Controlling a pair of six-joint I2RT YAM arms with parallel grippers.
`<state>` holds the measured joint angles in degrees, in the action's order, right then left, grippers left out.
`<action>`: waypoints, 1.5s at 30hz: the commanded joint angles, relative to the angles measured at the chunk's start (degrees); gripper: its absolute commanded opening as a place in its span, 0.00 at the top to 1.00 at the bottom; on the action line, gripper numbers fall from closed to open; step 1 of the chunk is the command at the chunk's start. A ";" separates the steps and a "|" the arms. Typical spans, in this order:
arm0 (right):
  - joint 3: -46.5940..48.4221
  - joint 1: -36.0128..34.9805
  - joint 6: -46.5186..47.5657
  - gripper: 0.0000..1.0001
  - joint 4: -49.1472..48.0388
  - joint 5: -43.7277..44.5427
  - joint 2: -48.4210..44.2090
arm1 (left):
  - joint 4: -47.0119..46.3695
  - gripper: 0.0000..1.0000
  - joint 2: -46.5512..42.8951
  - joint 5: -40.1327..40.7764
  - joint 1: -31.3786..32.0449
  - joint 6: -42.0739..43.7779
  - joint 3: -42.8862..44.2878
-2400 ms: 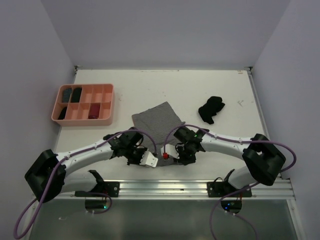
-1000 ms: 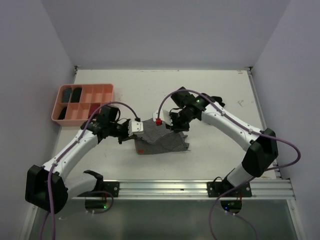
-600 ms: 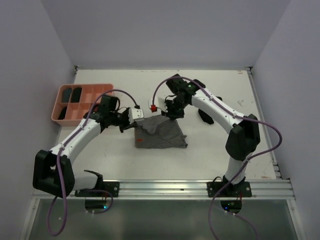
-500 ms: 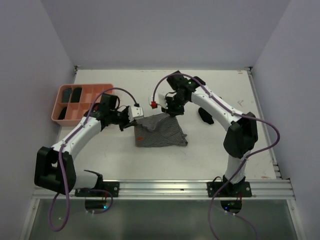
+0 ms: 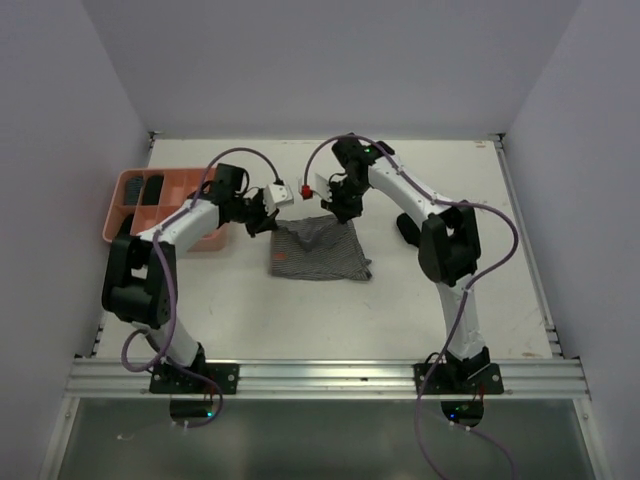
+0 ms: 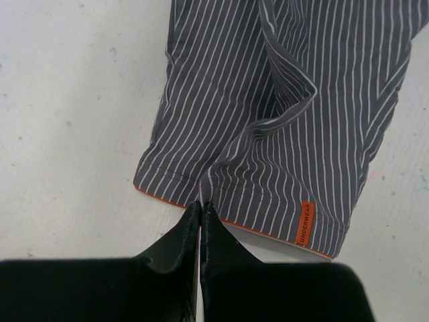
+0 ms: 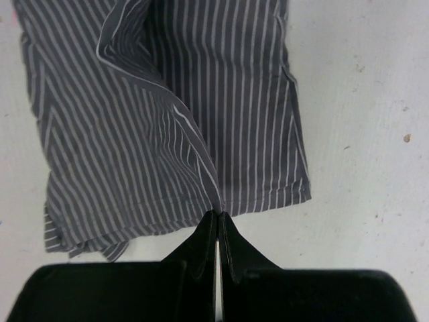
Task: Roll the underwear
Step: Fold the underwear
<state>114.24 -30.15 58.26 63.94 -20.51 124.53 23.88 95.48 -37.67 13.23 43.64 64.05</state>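
Note:
The grey-and-white striped underwear [image 5: 320,252] lies folded over on the white table, with an orange hem and an orange label [image 6: 304,225]. My left gripper [image 5: 271,225] is at its far left corner, shut on the orange-edged hem [image 6: 201,204]. At the far right corner my right gripper [image 5: 336,214] is shut on a pinched ridge of the striped cloth [image 7: 217,216]. The cloth [image 6: 281,100] wrinkles up between the two pinches. The black underwear [image 5: 404,230] lies to the right, mostly hidden behind the right arm.
The salmon-pink compartment tray [image 5: 128,222] stands at the left, with dark rolled items in its far compartments, close behind the left forearm. Both arms reach far out over the table. Grey walls close in the table on three sides.
Both grippers have carried the near edge of the striped underwear away from the bases to the far side, folding it over itself. Both stayed shut on the cloth.

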 commanded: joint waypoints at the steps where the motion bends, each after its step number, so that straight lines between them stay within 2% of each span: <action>1: 5.73 1.50 -0.69 1.00 -0.04 -1.99 3.78 | -3.57 1.00 5.65 0.31 -0.67 -3.64 4.93; 6: 7.67 3.17 -3.40 0.99 -4.61 0.03 8.71 | -6.91 0.99 12.70 4.00 -1.63 -8.30 9.15; 8: 7.84 4.22 -5.34 0.95 -6.63 0.56 9.59 | -8.92 0.95 15.08 4.71 -1.98 -10.14 11.09; 9: 8.19 4.48 -8.05 0.77 -8.73 1.26 10.46 | -9.81 0.91 15.78 5.15 -2.07 -11.11 11.70; 10: 8.89 4.75 -9.03 0.68 -9.09 2.05 10.99 | -10.51 0.79 17.18 5.67 -2.07 -12.94 12.49; 12: 11.62 5.80 -12.10 0.59 -8.92 2.67 11.70 | -8.68 0.69 18.42 6.03 -2.07 -13.14 16.00; 13: 12.15 6.07 -12.81 0.54 -8.92 2.58 11.44 | -8.41 0.58 18.60 6.29 -2.07 -13.31 16.71; 14: 12.06 6.77 -13.78 0.50 -9.45 2.76 10.83 | -8.50 0.55 18.34 7.51 -2.07 -13.32 17.15; 15: 12.06 7.21 -15.70 0.49 -10.93 2.76 9.60 | -8.41 0.53 17.03 8.13 -2.07 -13.14 17.68; 17: 11.71 8.35 -18.69 0.49 -14.52 1.62 8.28 | -7.62 0.36 14.83 9.72 -2.07 -12.17 17.86; 18: 11.89 8.53 -21.67 0.50 -15.24 1.09 8.10 | -7.44 0.36 13.52 9.98 -2.07 -12.17 17.25; 20: 14.25 8.71 -23.53 0.59 -15.25 -0.49 9.23 | -4.12 0.36 9.21 7.71 -1.99 -12.00 16.28; 22: 16.80 8.62 -24.94 0.65 -11.75 -2.42 12.38 | 0.52 0.38 5.08 5.42 -1.63 -12.69 13.48; 23: 18.03 8.62 -25.65 0.72 -10.95 -2.95 13.27 | 2.29 0.39 4.11 4.63 -0.68 -12.96 12.60; 26: 16.12 8.71 -27.93 0.84 -10.50 -4.18 15.30 | 5.56 0.42 0.06 3.57 2.58 -15.41 6.19; 31: 10.93 8.62 -32.59 0.91 -12.61 -8.04 16.36 | 7.06 0.44 0.05 -0.03 6.88 -24.02 -0.32; 34: 8.03 8.71 -35.23 0.94 -12.35 -9.01 16.71 | 4.61 0.44 1.46 -0.91 8.12 -27.62 -3.40; 37: 3.46 8.71 -37.16 0.98 -11.91 -9.46 15.92 | 3.37 0.44 4.62 0.57 8.04 -30.35 -3.32; 41: -9.35 9.41 -44.17 1.00 -14.80 -10.51 12.06 | 1.70 0.43 8.39 5.76 6.98 -32.74 -0.43; 43: -15.50 9.67 -46.82 1.00 -16.91 -12.52 7.16 | 2.66 0.44 11.56 9.00 6.11 -32.48 3.61; 45: -25.69 9.67 -51.04 1.00 -21.91 -12.98 2.32 | 4.15 0.44 15.24 10.42 4.44 -30.99 9.12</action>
<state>99.46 -20.40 14.31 43.00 -34.57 130.23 28.36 106.24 -32.36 20.23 13.67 65.87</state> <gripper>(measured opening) 0.010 0.564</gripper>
